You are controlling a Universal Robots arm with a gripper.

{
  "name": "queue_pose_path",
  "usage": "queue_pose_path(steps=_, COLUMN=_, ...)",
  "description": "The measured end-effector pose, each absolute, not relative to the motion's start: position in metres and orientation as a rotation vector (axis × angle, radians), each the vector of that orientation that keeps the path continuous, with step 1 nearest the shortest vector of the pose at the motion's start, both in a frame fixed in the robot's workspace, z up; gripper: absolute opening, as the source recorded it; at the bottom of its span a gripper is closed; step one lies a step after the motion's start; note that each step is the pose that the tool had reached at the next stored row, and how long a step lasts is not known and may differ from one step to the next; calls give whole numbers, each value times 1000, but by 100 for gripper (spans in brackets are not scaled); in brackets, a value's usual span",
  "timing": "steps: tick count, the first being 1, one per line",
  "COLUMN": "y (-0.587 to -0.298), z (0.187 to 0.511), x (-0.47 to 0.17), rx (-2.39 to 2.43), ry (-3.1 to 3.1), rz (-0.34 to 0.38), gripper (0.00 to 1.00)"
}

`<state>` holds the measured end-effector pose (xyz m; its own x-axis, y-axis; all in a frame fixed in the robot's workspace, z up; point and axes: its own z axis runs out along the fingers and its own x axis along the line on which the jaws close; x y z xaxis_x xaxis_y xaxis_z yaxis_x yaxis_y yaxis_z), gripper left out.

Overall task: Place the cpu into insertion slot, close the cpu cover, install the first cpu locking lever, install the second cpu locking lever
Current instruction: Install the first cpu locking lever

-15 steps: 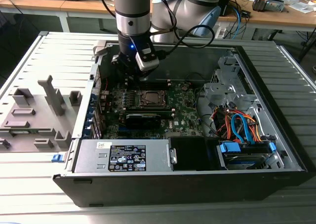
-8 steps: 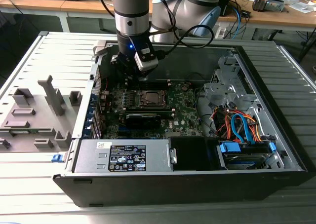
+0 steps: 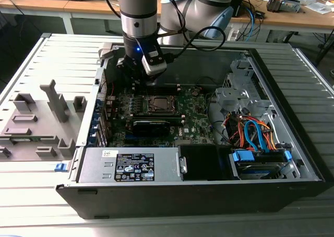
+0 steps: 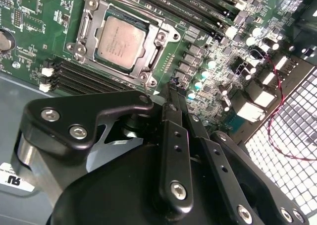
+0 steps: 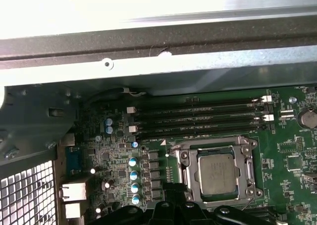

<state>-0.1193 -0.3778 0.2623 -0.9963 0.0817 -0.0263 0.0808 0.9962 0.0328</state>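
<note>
The cpu (image 4: 120, 41), dull silver-grey and square, lies flat in the slot (image 4: 84, 26). The silvery cover (image 4: 157, 47) frames it, closed down around its edges in both wrist views.

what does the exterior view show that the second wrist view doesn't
Only the exterior view takes in the whole open computer case, the grey power supply, the bundle of orange and blue cables and the slatted table around it.

Only the second wrist view brings the pincer up close, its tips near the socket's edge.

Both show the green motherboard with the cpu sitting in the insertion slot.
</note>
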Motion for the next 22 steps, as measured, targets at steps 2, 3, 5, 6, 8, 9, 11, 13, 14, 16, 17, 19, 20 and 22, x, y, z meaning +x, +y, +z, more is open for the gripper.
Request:
queue_pose_path(steps=2, y=-378, z=262, x=-120, rx=126, ry=3111, rz=51, gripper=11)
queue_pose_path(steps=3, y=-378, z=262, x=-123, rx=126, ry=3111, rz=50, gripper=11)
queue_pose_path(steps=5, y=-377, z=262, x=-126, rx=126, ry=3111, rz=50, gripper=11)
queue_pose_path(steps=6, y=-377, z=262, x=-127, rx=126, ry=3111, rz=51, gripper=11)
queue_pose_path(steps=8, y=-376, z=262, x=-130, rx=126, ry=3111, rz=51, gripper=11)
queue_pose_path(steps=9, y=-376, z=262, x=-131, rx=126, ry=3111, rz=51, gripper=11)
queue_pose_path(steps=11, y=-375, z=262, x=-132, rx=110, ry=3112, rz=54, gripper=11)
queue_pose_path(steps=13, y=-373, z=262, x=-132, rx=89, ry=3113, rz=57, gripper=11)
queue_pose_path(steps=14, y=-372, z=262, x=-132, rx=89, ry=3113, rz=60, gripper=11)
queue_pose_path(steps=16, y=-370, z=262, x=-133, rx=89, ry=3112, rz=63, gripper=11)
queue_pose_path(steps=17, y=-370, z=262, x=-134, rx=89, ry=3112, rz=64, gripper=11)
queue_pose_path(steps=19, y=-369, z=262, x=-136, rx=89, ry=3112, rz=67, gripper=11)
queue_pose_path(steps=20, y=-368, z=262, x=-136, rx=89, ry=3112, rz=68, gripper=11)
queue_pose_path(steps=22, y=-366, z=262, x=-136, rx=89, ry=3112, rz=69, gripper=11)
